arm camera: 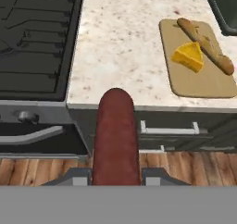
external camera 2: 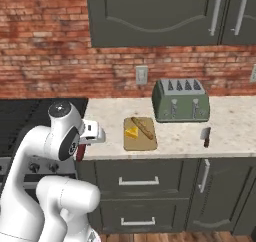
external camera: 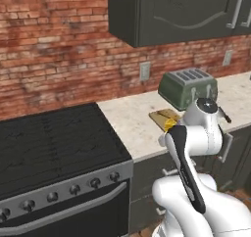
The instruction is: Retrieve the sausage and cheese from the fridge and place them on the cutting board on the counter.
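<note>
While its gripper (arm camera: 115,179) clamps the dark red-brown sausage (arm camera: 115,140), the small yellow cheese wedge (external camera 2: 132,132) lies on the light-brown wooden cutting board (external camera 2: 141,142) beside a tan stick-shaped food (external camera 2: 142,128).

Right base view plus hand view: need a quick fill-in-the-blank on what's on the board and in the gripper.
1. The gripper is shut on the dark red-brown ____.
2. The yellow cheese wedge lies on the light-brown wooden ____.
3. A tan stick-shaped food lies on the board beside the ____.
4. Behind the board stands a green ____.

Missing words: sausage; cutting board; cheese; toaster
</note>
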Robot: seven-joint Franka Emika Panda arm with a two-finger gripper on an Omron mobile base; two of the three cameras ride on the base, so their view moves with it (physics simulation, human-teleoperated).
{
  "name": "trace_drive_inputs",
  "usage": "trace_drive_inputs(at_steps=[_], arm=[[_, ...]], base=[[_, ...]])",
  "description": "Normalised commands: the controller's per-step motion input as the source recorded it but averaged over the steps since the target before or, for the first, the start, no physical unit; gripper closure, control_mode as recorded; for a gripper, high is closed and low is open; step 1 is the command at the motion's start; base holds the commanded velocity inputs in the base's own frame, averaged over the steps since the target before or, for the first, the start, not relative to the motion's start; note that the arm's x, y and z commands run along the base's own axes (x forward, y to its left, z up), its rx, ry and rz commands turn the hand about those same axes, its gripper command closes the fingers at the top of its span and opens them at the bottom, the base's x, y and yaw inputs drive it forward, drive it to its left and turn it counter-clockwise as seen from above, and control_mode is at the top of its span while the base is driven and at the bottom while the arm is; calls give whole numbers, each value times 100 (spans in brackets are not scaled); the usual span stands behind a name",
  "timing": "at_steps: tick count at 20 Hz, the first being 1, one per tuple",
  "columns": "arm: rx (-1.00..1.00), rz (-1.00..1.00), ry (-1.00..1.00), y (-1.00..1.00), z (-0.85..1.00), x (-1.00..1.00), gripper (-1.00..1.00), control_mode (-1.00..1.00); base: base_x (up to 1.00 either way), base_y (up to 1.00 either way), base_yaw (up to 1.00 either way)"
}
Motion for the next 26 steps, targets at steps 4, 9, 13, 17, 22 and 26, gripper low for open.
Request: trace_drive_inputs(at_steps=[4, 9, 13, 17, 22, 26], arm=[[0, 0, 0, 0, 0, 0, 100, 100], [0, 0, 0, 0, 0, 0, 100, 100], [0, 0, 0, 0, 0, 0, 100, 100], [0, 0, 0, 0, 0, 0, 100, 100], [0, 0, 0, 0, 0, 0, 100, 100], [0, 0, 0, 0, 0, 0, 100, 100]], base=[[89, -83, 37], [12, -53, 23], [5, -7, 4], [0, 0, 0], [0, 0, 0], [0, 0, 0]])
